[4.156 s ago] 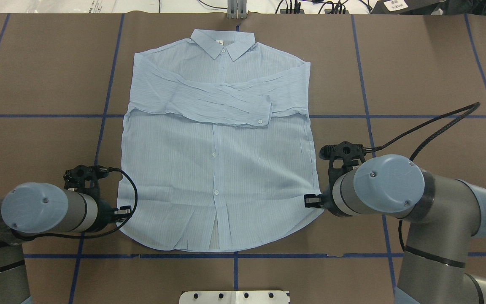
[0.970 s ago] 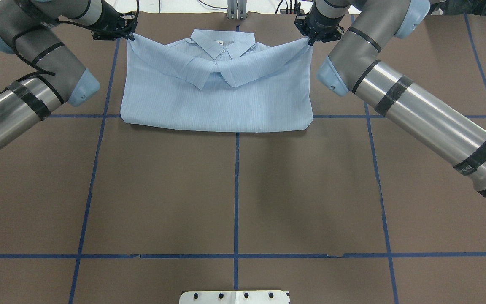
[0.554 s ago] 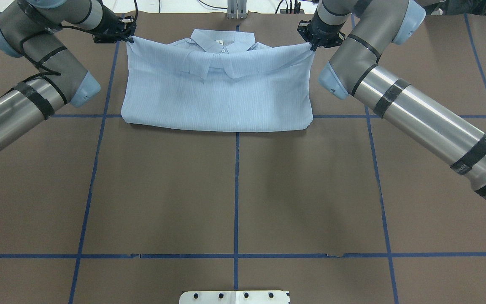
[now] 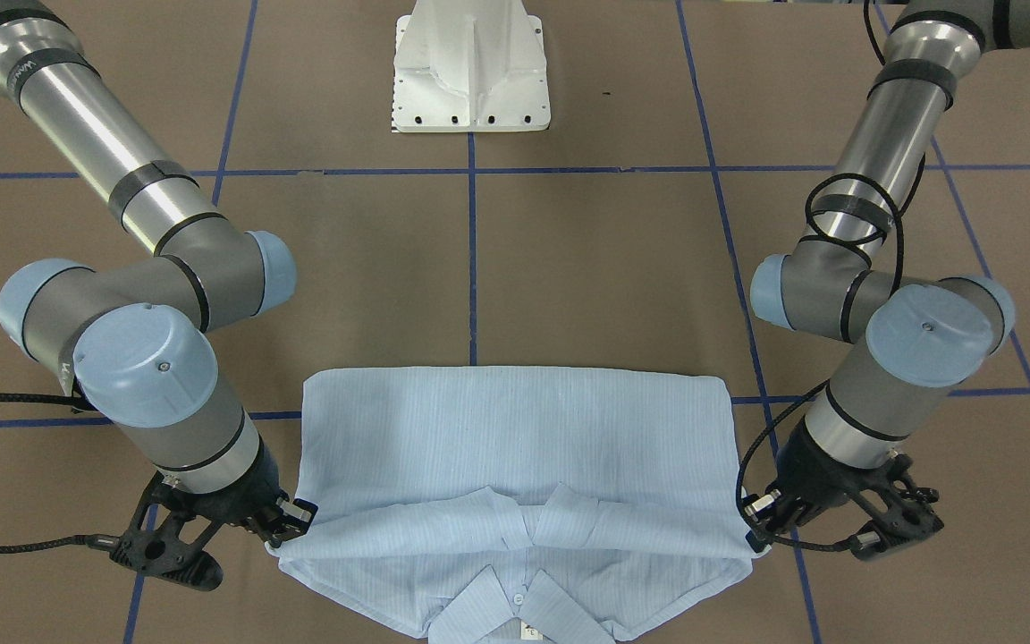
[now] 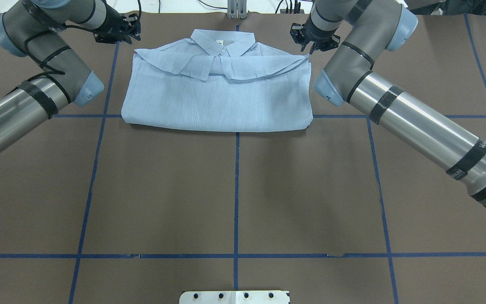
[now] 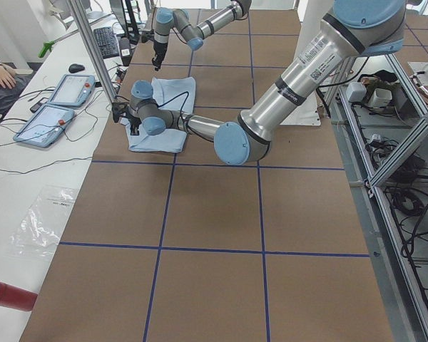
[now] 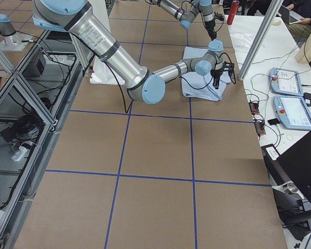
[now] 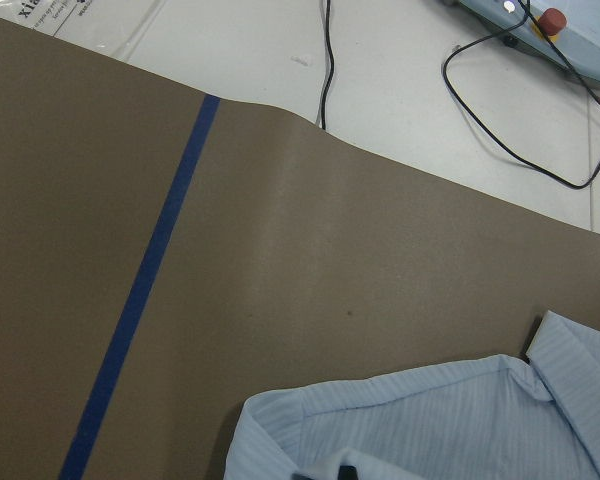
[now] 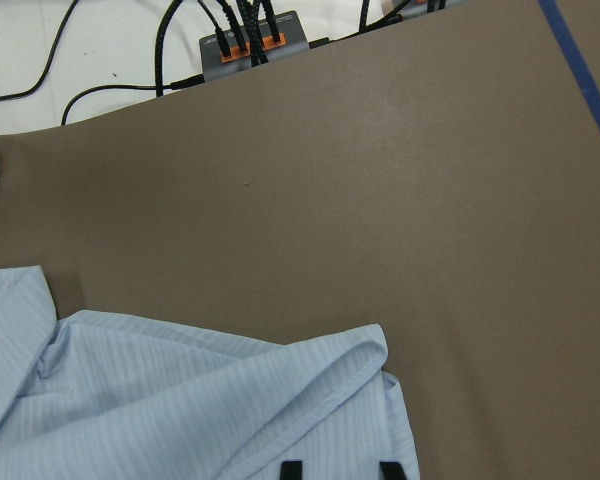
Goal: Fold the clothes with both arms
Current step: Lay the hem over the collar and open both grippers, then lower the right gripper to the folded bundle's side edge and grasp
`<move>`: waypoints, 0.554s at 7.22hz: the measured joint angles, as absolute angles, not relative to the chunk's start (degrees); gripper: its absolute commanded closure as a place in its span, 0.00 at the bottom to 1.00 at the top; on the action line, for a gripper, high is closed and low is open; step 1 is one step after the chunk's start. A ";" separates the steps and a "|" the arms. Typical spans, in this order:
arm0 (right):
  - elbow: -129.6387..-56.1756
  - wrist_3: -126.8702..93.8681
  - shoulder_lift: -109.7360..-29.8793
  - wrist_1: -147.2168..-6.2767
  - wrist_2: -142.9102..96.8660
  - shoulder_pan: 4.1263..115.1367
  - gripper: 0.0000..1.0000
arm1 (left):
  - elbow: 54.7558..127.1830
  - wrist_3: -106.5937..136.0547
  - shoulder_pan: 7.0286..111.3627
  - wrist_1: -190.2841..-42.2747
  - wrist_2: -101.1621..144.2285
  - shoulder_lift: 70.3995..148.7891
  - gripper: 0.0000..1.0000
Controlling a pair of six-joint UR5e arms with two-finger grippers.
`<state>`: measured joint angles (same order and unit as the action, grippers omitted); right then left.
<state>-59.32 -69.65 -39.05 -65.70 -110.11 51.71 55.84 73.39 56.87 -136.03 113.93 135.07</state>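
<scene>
The pale blue shirt [image 5: 217, 93] lies at the far middle of the table, folded in half with its hem edge laid across the shoulders just below the collar [image 5: 222, 41]. It also shows in the front view [image 4: 515, 438]. My left gripper [image 5: 132, 34] is open and hovers just beyond the shirt's far left corner, apart from the cloth. My right gripper [image 5: 312, 45] is open just beyond the far right corner. In the right wrist view its two fingertips [image 9: 291, 470] stand apart above the cloth [image 9: 180, 400]. The left wrist view shows the shirt corner [image 8: 430, 420] below.
The brown table cover carries blue tape lines [image 5: 236, 190]. The white base plate [image 5: 234, 297] sits at the near edge. A grey cable box [image 5: 236, 10] stands past the far edge. Teach pendants [image 6: 57, 107] and cables lie on the white bench beyond the shirt.
Both grippers carried the hem up over the shoulders, then let go. The hem corners have dropped flat onto the shirt, and both grippers have pulled slightly away from them.
</scene>
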 measured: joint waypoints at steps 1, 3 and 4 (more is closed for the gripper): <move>-59.32 -68.31 -39.29 -65.04 -109.45 51.45 0.00 | 56.01 74.04 56.87 -136.06 113.93 134.95 0.01; -61.83 -67.22 -41.36 -64.66 -109.19 50.94 0.00 | 57.86 74.48 56.94 -135.81 114.11 133.89 0.01; -66.03 -67.40 -44.38 -64.64 -109.19 49.90 0.00 | 59.48 74.59 56.99 -135.48 114.25 133.04 0.01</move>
<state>-66.03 -67.40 -44.38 -64.64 -109.19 49.90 59.48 74.59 56.99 -135.48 114.25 133.04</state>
